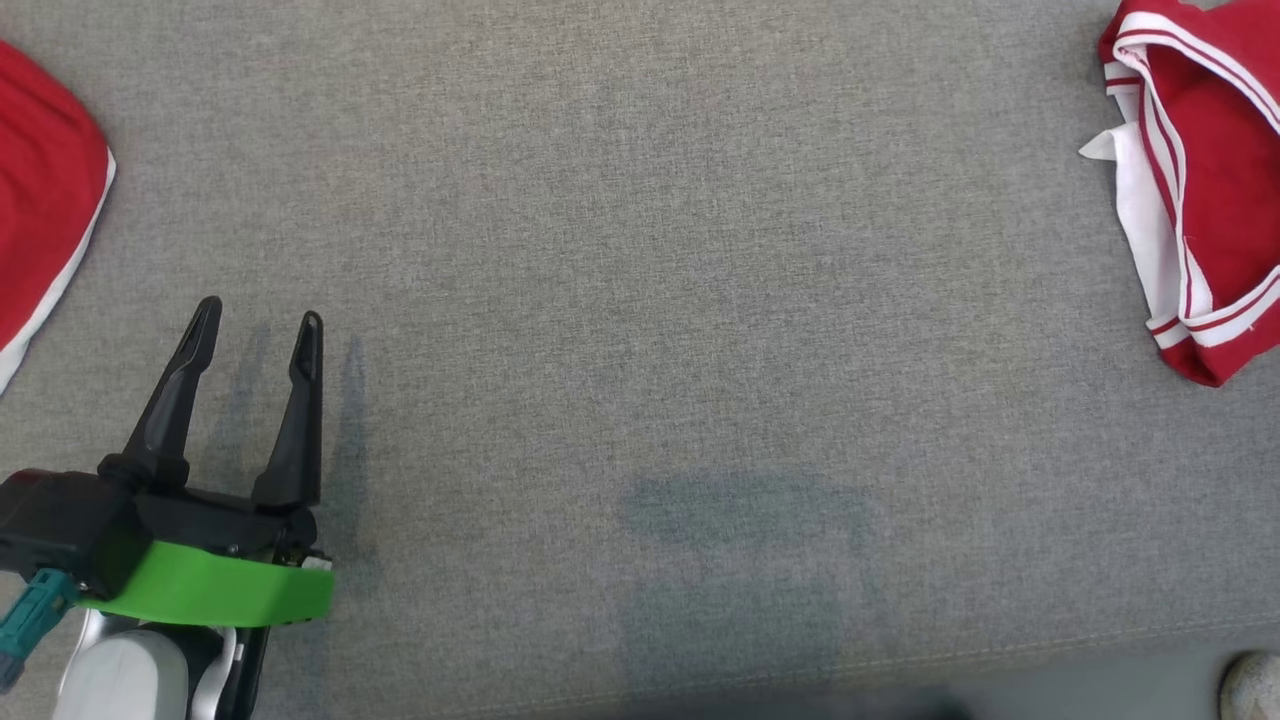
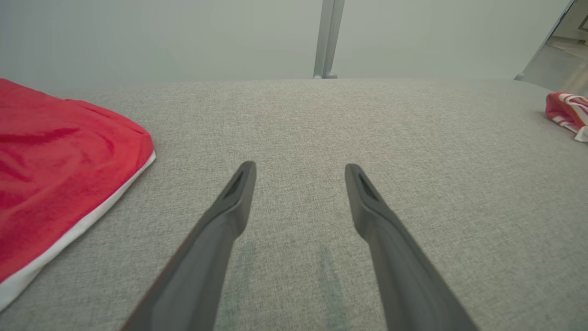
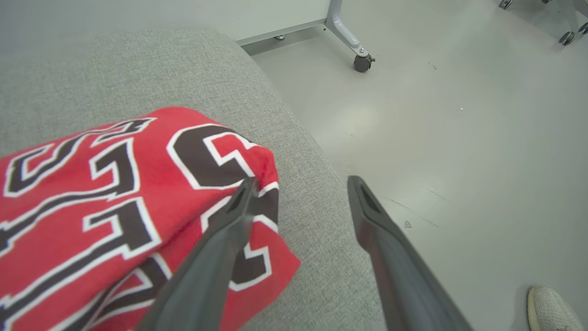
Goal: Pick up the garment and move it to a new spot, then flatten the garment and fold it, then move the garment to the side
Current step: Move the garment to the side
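The folded red jersey with white stripes and black lettering (image 1: pixel 1225 150) lies at the upper right of the head view, by the edge of the grey fabric-covered table (image 1: pixel 640 300). The right pincer (image 3: pixel 301 184) stands wide and empty, with one finger over the jersey's corner. The left pincer (image 1: pixel 261 312), lower left, is wide too, near a second red cloth with a white hem (image 1: pixel 40 200). The move-aside step looks finished. Next, the right arm should lift clear without snagging the fold.

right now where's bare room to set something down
The wide grey middle of the cushion is bare, between the red garment at the left edge and the folded red jersey at the right. The left gripper, fingers open, crowds the lower left.
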You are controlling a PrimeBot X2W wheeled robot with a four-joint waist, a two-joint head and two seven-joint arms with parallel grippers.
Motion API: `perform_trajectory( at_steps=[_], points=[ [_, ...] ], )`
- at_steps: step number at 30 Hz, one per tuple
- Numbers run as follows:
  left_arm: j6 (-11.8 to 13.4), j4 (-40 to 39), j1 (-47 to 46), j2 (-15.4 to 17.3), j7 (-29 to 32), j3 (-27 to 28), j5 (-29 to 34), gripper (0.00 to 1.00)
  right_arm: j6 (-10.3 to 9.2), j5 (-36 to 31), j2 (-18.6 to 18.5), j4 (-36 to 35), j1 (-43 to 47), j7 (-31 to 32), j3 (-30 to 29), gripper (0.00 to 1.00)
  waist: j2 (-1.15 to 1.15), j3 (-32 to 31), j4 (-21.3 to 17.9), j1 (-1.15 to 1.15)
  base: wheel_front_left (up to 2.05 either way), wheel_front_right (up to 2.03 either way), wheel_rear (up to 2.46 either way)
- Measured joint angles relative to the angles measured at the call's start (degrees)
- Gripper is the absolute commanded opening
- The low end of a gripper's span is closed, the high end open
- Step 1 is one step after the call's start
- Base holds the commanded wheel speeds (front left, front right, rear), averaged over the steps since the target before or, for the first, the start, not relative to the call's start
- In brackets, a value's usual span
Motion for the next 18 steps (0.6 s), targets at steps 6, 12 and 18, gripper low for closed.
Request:
perform_trajectory(
  at_steps=[6,12,18],
  points=[
    [-0.01,3.09,-0.97,-1.8,-1.04,-1.03,-0.16,1.0,-0.03,-3.48,2.58,4.53,-0.4,-5.37,0.02,1.0,0.0,-3.13,-0.13,0.0,0.0,0.0,0.0],
    [-0.01,5.91,-0.94,-2.46,-2.03,-0.71,-1.11,1.0,-0.04,-4.55,3.5,0.86,-0.67,-13.93,0.09,1.0,0.0,-6.73,-0.21,0.0,0.0,0.0,0.0],
    [-0.01,8.72,-0.18,-2.56,-2.59,0.7,-1.24,1.0,1.58,-6.08,4.97,-3.5,1.88,-17.37,1.25,1.0,0.0,-10.64,-0.47,0.0,0.0,0.0,0.0]
  ],
)
